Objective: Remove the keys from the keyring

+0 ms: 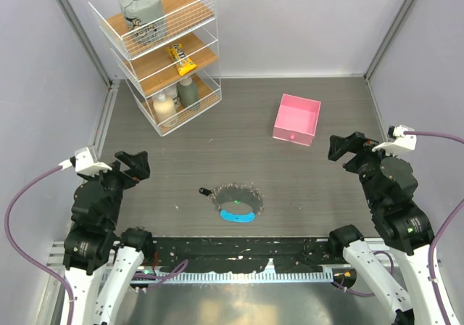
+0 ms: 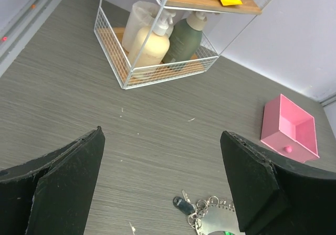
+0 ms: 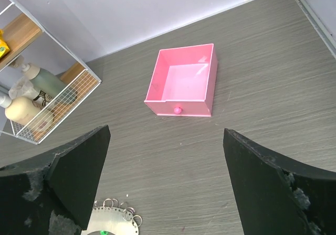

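The keyring (image 1: 235,198) lies flat on the grey table between the arms, a silvery round piece edged with small rings. It has a curved blue strip (image 1: 238,217) on its near side and a dark clasp (image 1: 205,191) at its left. A green key head (image 1: 237,204) shows inside it. My left gripper (image 1: 136,164) is open and empty, left of the keyring and apart from it. My right gripper (image 1: 346,151) is open and empty, to its right. The left wrist view shows the clasp (image 2: 184,204) and rings (image 2: 210,216) low between the open fingers (image 2: 68,188). The right wrist view shows the ring's edge (image 3: 113,219) at the bottom left.
A pink open box (image 1: 297,119) stands at the back right, also in the right wrist view (image 3: 184,83). A white wire rack (image 1: 163,49) with bottles and packets stands at the back left, and shows in the left wrist view (image 2: 157,41). Grey walls enclose the table.
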